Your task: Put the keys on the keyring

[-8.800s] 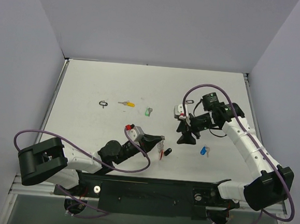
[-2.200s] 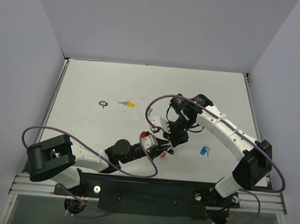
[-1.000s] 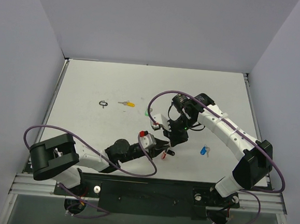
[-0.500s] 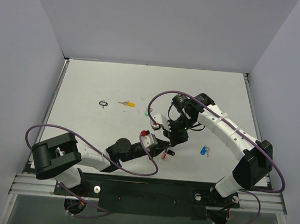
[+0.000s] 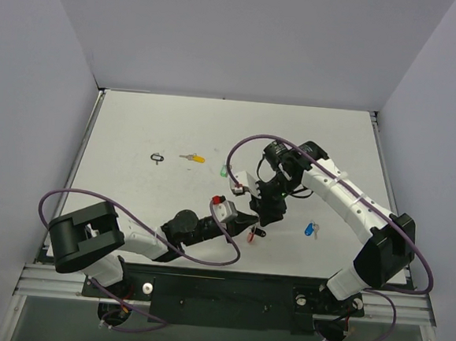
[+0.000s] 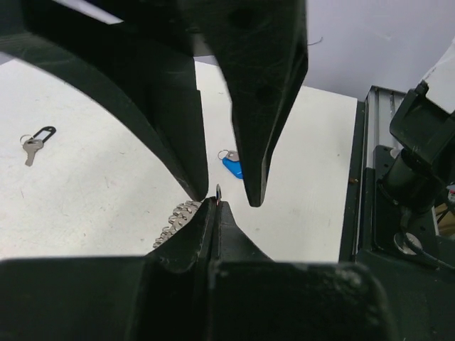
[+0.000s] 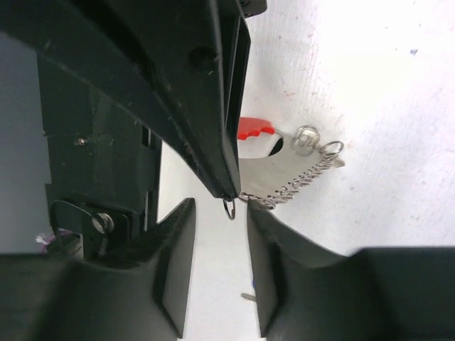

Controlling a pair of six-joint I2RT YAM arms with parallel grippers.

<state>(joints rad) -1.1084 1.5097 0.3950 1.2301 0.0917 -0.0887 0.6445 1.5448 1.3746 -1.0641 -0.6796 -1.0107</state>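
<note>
One step in hand: presenting the silver beaded keyring (image 7: 288, 186), red-tagged.
Left gripper (image 6: 215, 202): clamped on its small end loop.
Right gripper (image 7: 219, 213): fingers apart, empty, straddling that loop.
Next: fine alignment.

Your two arms wear one livery: white link shells between black joint housings. On the left arm (image 5: 139, 244), a purple cable (image 5: 61, 198) loops out from the boxy black shoulder. A second purple cable (image 5: 246, 144) arcs over the right arm (image 5: 344, 197). A pale grey camera block (image 5: 226, 211) with a red spot rides your left wrist. The left gripper (image 6: 215, 206) and right gripper (image 7: 219, 207) are matte black wedges tapering to narrow tips, with a bright screw head (image 7: 102, 222) on the left one's housing.
</note>
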